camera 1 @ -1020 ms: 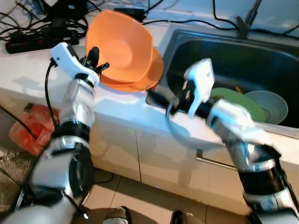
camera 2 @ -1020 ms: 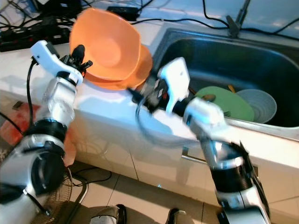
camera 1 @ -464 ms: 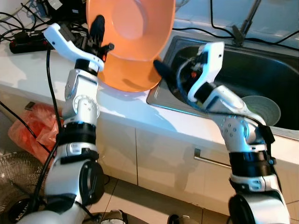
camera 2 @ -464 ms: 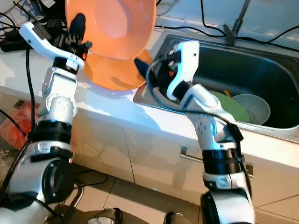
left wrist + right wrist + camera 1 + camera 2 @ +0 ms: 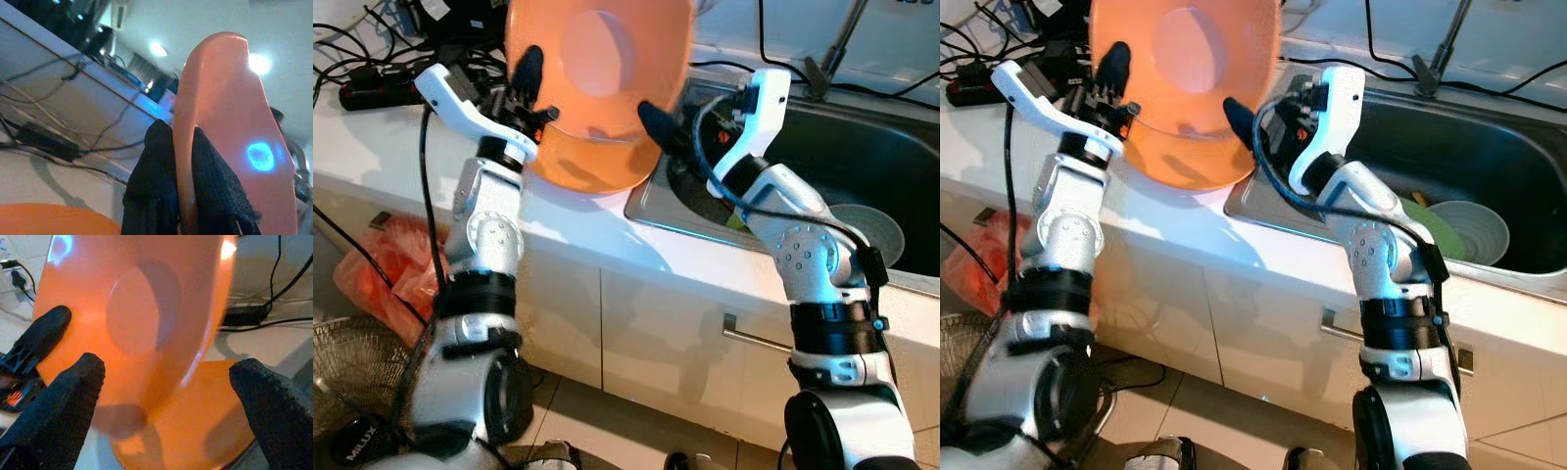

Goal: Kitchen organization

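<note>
Left eye: left hand (image 5: 530, 83) clamped on rim of orange bowl (image 5: 597, 69), raised over second orange bowl (image 5: 582, 166) at surface's (image 5: 372, 147) sink-side edge. Right wrist: right hand (image 5: 166, 396) spread, ungripping, beside bowl.

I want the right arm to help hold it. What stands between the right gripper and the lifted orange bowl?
Nothing visible. The right gripper is open, facing the orange bowl that the left gripper pinches by its rim. A second orange dish lies on the counter below, not between them.
</note>
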You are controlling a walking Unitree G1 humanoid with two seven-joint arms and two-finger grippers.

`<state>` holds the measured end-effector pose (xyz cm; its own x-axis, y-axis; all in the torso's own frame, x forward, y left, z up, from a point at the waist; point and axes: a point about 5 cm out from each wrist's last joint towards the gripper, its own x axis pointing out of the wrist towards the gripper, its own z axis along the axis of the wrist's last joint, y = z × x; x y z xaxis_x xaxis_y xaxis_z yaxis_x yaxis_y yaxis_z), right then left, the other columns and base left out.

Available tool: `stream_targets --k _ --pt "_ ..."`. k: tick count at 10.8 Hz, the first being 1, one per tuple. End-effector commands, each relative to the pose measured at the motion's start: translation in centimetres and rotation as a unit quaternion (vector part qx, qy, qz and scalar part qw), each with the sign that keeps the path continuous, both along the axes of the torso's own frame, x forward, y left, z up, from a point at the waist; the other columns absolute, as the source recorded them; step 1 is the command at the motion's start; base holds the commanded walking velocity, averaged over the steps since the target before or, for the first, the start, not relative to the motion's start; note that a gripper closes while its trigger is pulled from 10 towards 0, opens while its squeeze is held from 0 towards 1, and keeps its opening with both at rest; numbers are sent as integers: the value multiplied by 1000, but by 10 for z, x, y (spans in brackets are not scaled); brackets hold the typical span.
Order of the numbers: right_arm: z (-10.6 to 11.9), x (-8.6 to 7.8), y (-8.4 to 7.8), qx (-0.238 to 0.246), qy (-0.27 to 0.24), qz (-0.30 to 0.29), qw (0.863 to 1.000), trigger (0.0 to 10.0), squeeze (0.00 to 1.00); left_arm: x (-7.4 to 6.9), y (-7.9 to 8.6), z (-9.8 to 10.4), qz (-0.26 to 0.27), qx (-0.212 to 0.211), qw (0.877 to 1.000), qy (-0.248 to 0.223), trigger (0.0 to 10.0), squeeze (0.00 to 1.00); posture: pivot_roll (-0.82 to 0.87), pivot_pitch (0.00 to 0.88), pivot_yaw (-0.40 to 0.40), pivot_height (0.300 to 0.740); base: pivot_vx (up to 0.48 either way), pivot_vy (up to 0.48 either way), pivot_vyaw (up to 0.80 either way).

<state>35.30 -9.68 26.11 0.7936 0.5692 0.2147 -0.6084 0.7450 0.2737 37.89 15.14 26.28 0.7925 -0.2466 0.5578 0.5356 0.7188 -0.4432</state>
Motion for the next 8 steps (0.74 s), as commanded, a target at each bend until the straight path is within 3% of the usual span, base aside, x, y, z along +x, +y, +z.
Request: stream_targets --k 1,2,3,4,8 --pt "6 1 2 10 -6 2 1000 10000 0 -4 -6 10 -15 7 1000 -25 0 0 26 35 -6 740 0 0 0" --pt "6 2 2 -2 -16 -6 1000 10000 0 -7 -11 8 -26 9 999 -25 0 0 28 34 -5 740 0 0 0" --pt "5 3 3 2 -13 -8 1000 4510 0 -11 -14 7 -33 16 999 -27 0 0 28 32 -3 740 0 0 0" --pt "4 3 2 3 -12 -13 1000 0 0 -13 -14 5 -33 17 999 -25 0 0 27 32 -1 740 0 0 0" --pt "3 4 -2 0 -12 -25 1000 0 0 -16 -13 -1 -29 26 999 -12 0 0 28 38 1 740 0 0 0"
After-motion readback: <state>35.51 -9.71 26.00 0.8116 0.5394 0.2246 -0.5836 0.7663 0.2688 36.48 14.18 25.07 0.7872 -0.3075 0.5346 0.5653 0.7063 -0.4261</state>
